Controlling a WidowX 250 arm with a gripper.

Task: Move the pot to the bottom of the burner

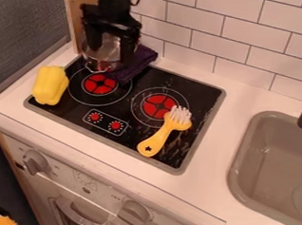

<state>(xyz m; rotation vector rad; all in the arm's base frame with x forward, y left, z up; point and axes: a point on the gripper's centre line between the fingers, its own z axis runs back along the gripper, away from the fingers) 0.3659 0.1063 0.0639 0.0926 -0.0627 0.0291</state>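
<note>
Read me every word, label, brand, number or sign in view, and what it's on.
No words or numbers can be read.
White oven front, beside the grey dials: marks too small to read.
Black glossy stovetop, on its red round controls: marks too small to read.

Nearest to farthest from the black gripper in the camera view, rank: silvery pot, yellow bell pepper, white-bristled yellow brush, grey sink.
1. Pot, at the gripper
2. Pepper, view's left
3. Brush, on the stovetop
4. Sink, view's right
</note>
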